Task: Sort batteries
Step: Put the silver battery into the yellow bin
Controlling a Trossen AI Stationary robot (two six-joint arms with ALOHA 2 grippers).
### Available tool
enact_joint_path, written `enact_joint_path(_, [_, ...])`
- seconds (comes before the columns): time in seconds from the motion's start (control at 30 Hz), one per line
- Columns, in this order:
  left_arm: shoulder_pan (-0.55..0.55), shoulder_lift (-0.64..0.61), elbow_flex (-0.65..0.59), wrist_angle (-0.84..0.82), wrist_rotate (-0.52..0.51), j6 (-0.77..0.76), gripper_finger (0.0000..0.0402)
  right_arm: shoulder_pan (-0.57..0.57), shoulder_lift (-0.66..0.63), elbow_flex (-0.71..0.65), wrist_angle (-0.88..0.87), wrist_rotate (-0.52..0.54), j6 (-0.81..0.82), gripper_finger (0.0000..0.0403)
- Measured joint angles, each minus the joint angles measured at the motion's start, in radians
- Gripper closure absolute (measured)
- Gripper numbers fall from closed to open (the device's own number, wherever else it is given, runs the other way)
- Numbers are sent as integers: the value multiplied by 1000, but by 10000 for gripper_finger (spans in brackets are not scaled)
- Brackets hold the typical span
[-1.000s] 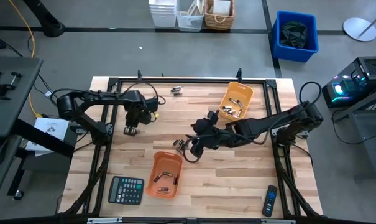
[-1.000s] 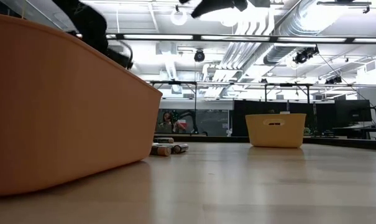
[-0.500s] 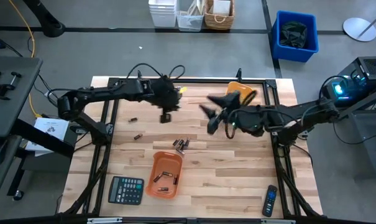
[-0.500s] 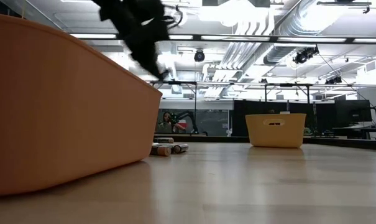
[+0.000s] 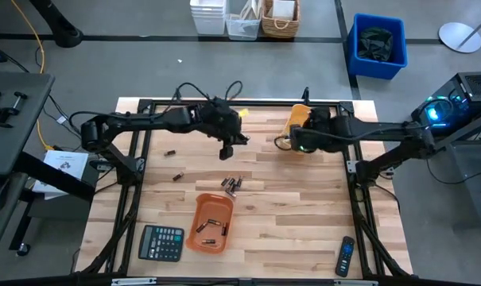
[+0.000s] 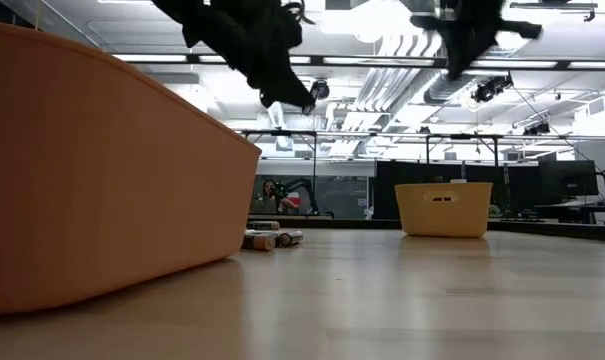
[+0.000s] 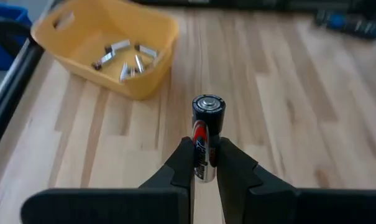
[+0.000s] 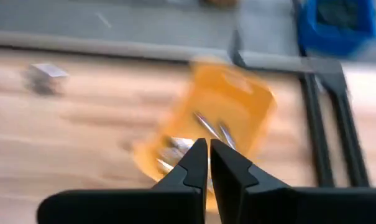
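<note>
The whole table (image 5: 304,214) is seen straight down from the high camera. The low camera is set at table height, tight against the near orange tray (image 6: 92,170), and is faced across toward the room. The far yellow tray (image 5: 302,119) is shared by every view. Each wrist camera is pointed forward past its own fingers (image 7: 181,165), well above the wood.

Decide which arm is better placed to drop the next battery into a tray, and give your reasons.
Left. The left gripper already grips a battery above the table, facing the far tray. The right gripper over that tray looks shut with nothing showing between its fingers.
</note>
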Motion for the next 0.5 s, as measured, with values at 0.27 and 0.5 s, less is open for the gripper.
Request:
enact_joint_path(0.27, [29,-48,0,108,45,-118,372,-292,2,-339,564,-372,-294,402])
enact_joint_path(0.5, [-5,-123,0,-61,45,-83,372,-389,2,-515,846,-453,-276,402])
